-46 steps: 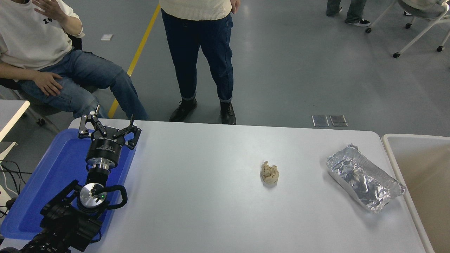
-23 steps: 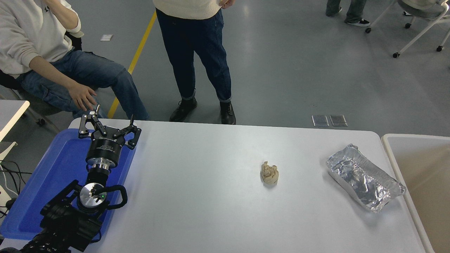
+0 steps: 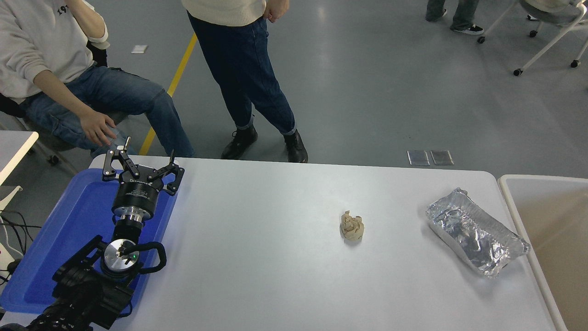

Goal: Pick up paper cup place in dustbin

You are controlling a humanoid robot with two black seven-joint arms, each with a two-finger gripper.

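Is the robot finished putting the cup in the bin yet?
I can't tell. No paper cup shows anywhere, neither on the white table nor in the visible part of the dustbin. Nothing is in hand: the left gripper is parked open over the blue tray, and the right arm is out of view. The crumpled paper ball and foil container lie on the table.

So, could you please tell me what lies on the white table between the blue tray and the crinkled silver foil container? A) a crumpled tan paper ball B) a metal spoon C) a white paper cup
A: a crumpled tan paper ball sits alone mid-table; no cup or spoon is in view.
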